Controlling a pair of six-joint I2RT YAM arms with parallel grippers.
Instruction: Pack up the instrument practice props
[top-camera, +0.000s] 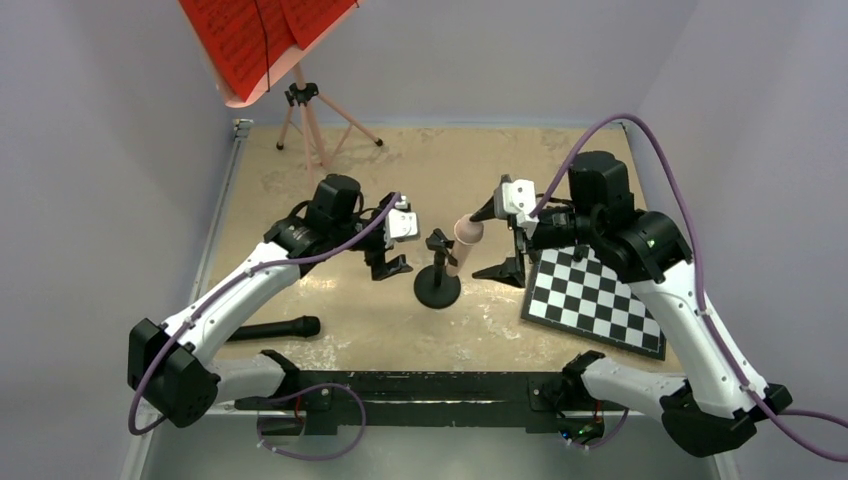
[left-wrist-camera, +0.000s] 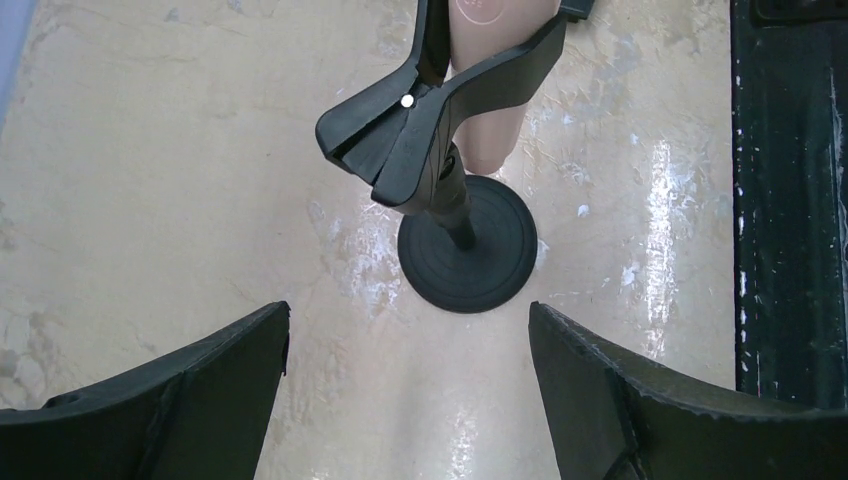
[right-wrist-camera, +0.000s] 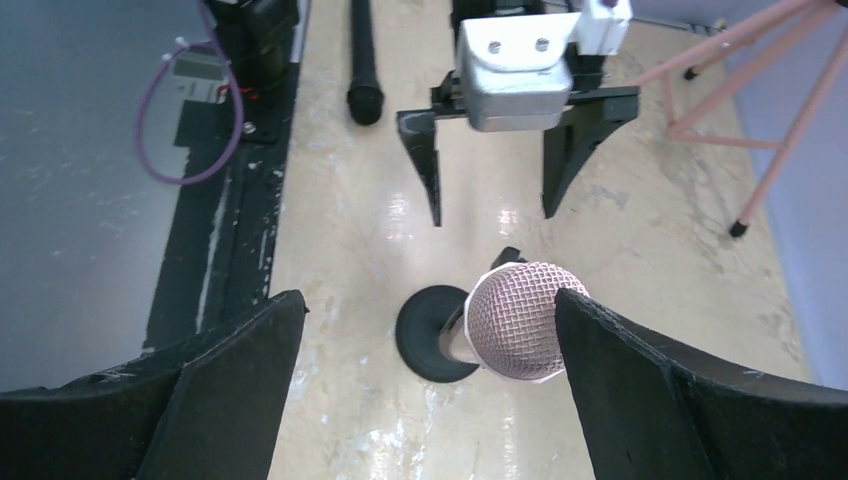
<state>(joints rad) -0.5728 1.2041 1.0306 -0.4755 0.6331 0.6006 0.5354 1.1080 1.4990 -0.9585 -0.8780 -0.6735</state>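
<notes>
My left gripper (left-wrist-camera: 408, 314) gapes wide before the black round-based stand (left-wrist-camera: 470, 262) clipping a pink mesh-headed microphone (right-wrist-camera: 512, 318); my right gripper (right-wrist-camera: 430, 298), also wide, hangs near its head.

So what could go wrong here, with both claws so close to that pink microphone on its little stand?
The pink microphone sits off-centre in the open right gripper, near one finger; closing could shove it sideways and tip the stand on its small round base. A black clip holds it, so pulling might lift the whole stand. The open left gripper hangs close opposite; the arms might bump.
</notes>
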